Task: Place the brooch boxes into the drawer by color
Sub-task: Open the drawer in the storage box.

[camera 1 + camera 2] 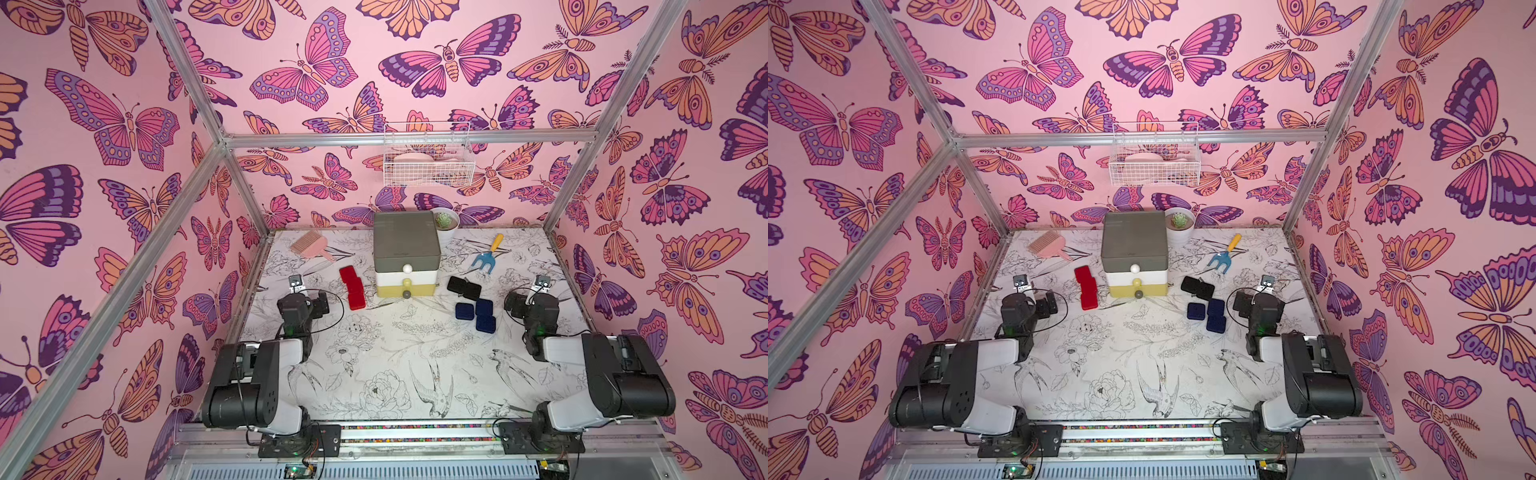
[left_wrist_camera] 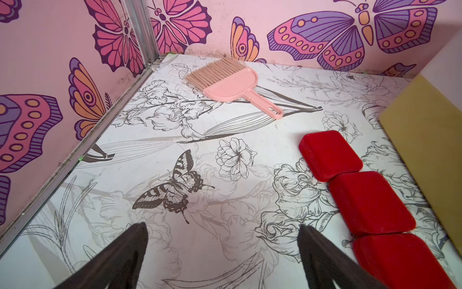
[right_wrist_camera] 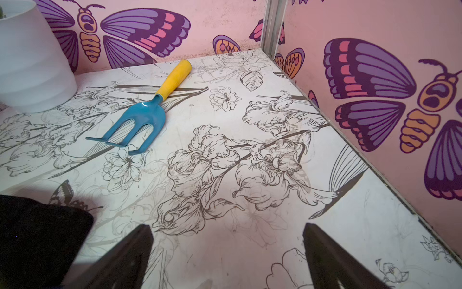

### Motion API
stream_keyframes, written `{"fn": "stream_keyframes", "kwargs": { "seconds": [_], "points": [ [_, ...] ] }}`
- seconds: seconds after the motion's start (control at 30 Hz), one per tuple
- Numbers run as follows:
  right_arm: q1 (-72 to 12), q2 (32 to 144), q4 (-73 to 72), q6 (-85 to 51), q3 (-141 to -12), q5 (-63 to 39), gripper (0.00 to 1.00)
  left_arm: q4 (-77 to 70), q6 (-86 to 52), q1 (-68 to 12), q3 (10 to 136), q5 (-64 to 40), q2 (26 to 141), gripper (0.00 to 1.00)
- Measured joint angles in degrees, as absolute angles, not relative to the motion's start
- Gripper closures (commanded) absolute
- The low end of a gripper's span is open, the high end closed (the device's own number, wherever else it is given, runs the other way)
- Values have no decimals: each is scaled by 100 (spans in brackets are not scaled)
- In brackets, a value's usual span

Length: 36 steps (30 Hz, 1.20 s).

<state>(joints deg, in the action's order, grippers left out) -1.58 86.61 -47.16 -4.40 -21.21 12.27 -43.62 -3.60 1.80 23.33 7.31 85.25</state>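
Note:
The drawer stands at the back middle: grey-green tier on top, white, then yellow, all pushed in. Three red brooch boxes lie in a row to its left. Black brooch boxes and navy ones lie to its right. My left gripper hovers open and empty over bare table left of the red row. My right gripper is open and empty too, right of the black boxes.
A pink hand brush lies at the back left. A blue-and-yellow toy fork lies at the back right beside a white plant pot. A white wire basket hangs on the back wall.

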Motion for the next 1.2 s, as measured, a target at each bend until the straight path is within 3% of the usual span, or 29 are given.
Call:
{"fn": "stream_keyframes", "kwargs": {
  "seconds": [0.67, 0.9, 1.2],
  "points": [
    [-158, 8646, -4692, -425, -2128, 1160, 1, -4359, -346, 178, 2333, 731, 8512, 0],
    [-174, 7682, -2687, -451, -3293, 926, 0, -3083, -344, 115, 2794, 624, 7321, 0],
    [-814, 6331, -349, -1599, -4674, -174, 3, -1223, -1039, 89, 4357, -622, 6525, 0]
  ]
}}
